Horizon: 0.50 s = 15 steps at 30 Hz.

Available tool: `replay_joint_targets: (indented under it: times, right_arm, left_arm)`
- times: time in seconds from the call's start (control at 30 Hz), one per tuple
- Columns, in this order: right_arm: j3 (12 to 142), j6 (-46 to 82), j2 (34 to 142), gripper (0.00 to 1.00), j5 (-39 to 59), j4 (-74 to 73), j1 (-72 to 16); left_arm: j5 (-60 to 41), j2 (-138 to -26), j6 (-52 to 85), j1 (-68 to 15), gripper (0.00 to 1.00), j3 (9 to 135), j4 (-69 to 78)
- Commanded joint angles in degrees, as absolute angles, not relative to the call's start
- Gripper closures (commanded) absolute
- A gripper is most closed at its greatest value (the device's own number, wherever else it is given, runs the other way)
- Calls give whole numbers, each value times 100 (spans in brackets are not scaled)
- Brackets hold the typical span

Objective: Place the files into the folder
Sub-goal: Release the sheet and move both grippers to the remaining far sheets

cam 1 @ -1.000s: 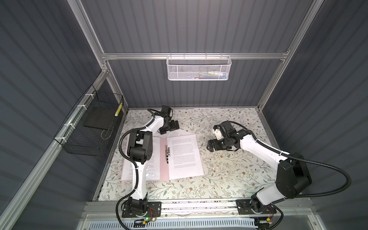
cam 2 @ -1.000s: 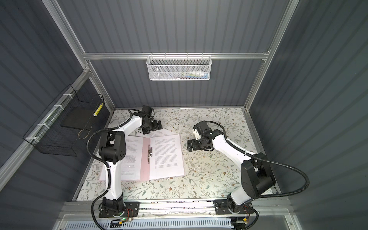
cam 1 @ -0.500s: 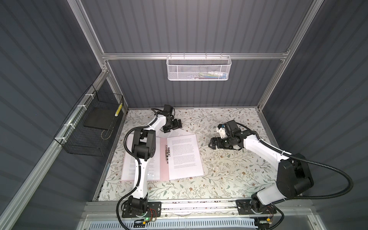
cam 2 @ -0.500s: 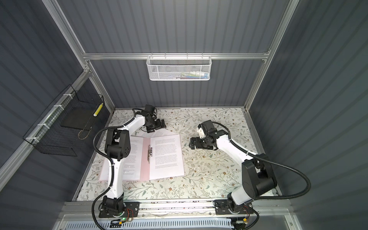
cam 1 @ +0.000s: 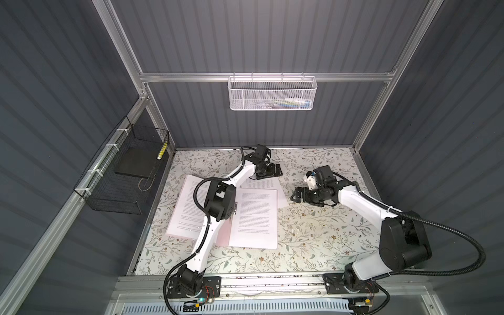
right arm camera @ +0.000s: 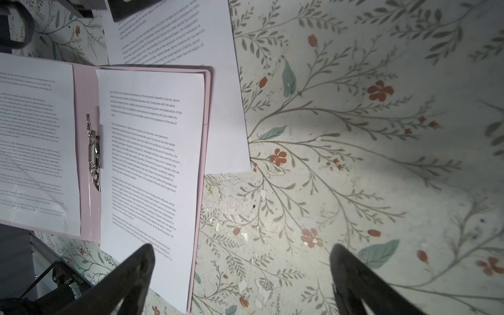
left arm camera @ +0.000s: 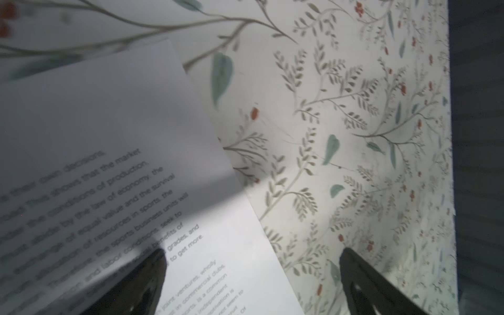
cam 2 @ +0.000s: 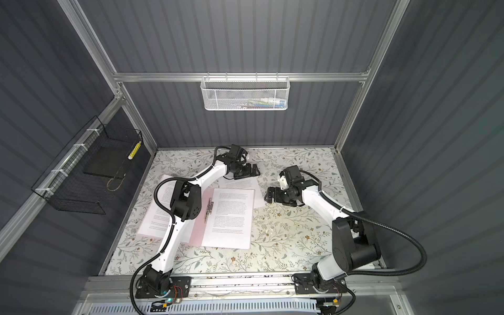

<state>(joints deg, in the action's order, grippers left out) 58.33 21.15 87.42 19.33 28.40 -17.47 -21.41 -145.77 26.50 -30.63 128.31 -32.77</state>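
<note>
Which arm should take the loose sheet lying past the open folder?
Left, probably. The left gripper is open directly over the far corner of that loose sheet, one finger above paper, one above the tablecloth. The right gripper, also open, sits off beside the sheet.

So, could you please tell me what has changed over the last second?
The left hand slid sideways toward the right arm's side and is now over the edge of the loose sheet behind the folder. The right hand drew back slightly from the folder. Both stayed open and empty, with nothing gripped or released. The folder and the files on it have turned and shifted a little.
</note>
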Motion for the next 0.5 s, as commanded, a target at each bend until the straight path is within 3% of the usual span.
replay_joint_targets:
  times: [0.0,0.07,0.17,0.23,0.3,0.47]
  right_arm:
    - [6028,2170,8961,1,2073,2875,-1749]
    - [6245,2205,9222,2,2100,2855,-1749]
    - [6786,2215,9771,16,2274,2899,-1781]
    - [7196,2240,10162,31,2320,2908,-1825]
    - [7613,2322,10564,58,2324,2989,-1835]
    - [8872,2460,11645,82,2354,3337,-1995]
  left_arm:
    - [-2842,-14732,3033,-3041,0,12704,-3274]
    - [-3058,-14626,3114,-3036,0,12885,-3228]
    - [-3306,-14243,3241,-3015,0,12814,-2992]
    - [-3432,-13936,3374,-2948,0,12650,-2832]
    - [-3484,-13574,3506,-2867,0,12334,-2659]
    - [-2991,-12589,3525,-2623,0,11274,-2692]
